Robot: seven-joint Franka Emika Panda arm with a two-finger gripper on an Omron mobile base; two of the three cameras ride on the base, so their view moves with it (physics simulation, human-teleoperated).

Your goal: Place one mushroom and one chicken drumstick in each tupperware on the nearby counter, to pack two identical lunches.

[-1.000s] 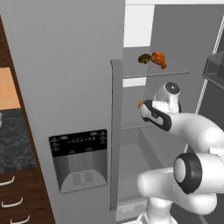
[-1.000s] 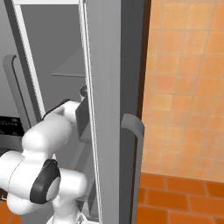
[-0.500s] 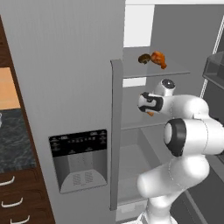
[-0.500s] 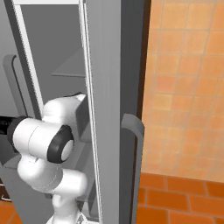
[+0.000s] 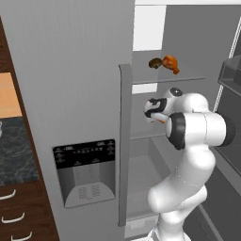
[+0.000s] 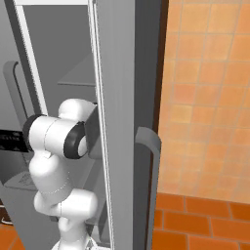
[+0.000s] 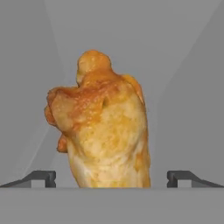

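Arm has swung in toward the open fridge (image 5: 94,70) since a second ago: elbow folded up, hand pushed onto the middle shelf level. Pincer (image 7: 111,177) stands wide apart, fingertips (image 7: 41,177) on either side of a chicken drumstick (image 7: 103,135), which sits dead ahead and right between them, nothing clamped yet. From the left base view the hand is by the shelf with a sliver of orange, that same drumstick, poking out just below it (image 5: 161,120).

Above the pincer, on the upper shelf (image 5: 183,79), a second drumstick (image 5: 170,63) lies beside a dark mushroom (image 5: 155,63), apparently touching.

Meaning for the task: looks like the approach is done and this is the pre-grasp for the first drumstick; next move would be closing on it, then carrying it out. Tabletop (image 5: 14,150) is well off to the pincer's left, past the fridge door; tupperware can't be made out there. Nothing packed as far as visible.
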